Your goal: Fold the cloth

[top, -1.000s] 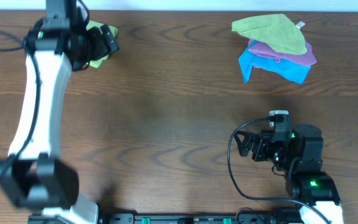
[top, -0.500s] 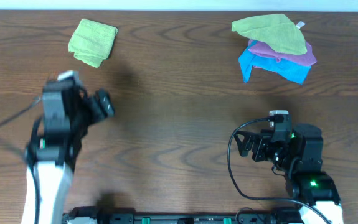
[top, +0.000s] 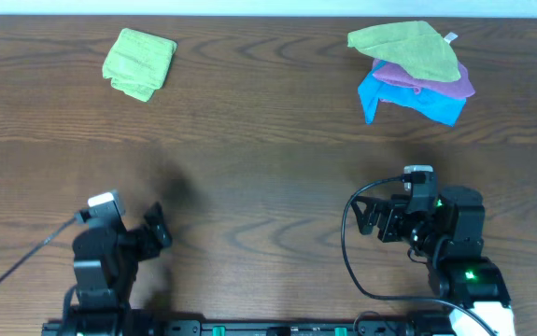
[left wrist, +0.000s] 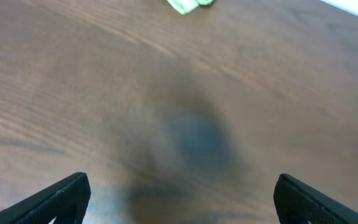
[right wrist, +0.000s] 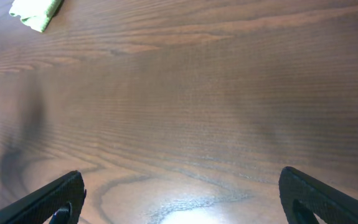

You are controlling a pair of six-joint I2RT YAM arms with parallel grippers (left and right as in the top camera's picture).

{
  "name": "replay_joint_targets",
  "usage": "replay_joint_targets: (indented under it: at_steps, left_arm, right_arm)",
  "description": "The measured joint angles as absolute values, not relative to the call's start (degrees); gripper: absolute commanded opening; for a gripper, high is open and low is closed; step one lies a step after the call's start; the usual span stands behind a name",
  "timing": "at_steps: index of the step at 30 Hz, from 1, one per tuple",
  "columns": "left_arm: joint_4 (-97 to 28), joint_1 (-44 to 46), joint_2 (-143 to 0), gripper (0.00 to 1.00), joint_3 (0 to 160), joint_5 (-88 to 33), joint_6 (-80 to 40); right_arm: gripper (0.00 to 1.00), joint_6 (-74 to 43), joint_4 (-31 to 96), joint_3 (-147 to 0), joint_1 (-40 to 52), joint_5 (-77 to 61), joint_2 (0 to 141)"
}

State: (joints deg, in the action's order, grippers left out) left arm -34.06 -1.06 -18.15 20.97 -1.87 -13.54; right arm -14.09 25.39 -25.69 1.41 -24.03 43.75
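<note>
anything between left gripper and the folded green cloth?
Nothing. In the overhead view only bare wooden table lies between the left gripper and the folded green cloth. The left wrist view agrees.

1. A dark brown wood-grain table [top: 268,140] carries everything.
2. A folded green cloth [top: 139,63] lies flat on it, well ahead of the left gripper [top: 158,228].
3. A loose cloth pile [top: 413,70] lies well ahead of the right gripper [top: 371,217], and its blue cloth [top: 380,93] is the one on the wood.
</note>
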Motion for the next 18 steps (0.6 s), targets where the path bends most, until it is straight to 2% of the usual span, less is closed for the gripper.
replay_joint_targets:
  at_steps: [13, 18]
  left_arm:
    - [-49.87, -1.06, -4.58, 0.95, 17.15, -1.28, -3.60]
    - [-51.55, -1.06, -2.11, 0.96, 17.21, -1.34, -1.83]
  right_arm:
    - [0.99, -14.09, 25.43, -25.69, 1.41, -24.03, 43.75]
    - [0.99, -14.09, 25.43, -25.69, 1.41, -24.03, 43.75]
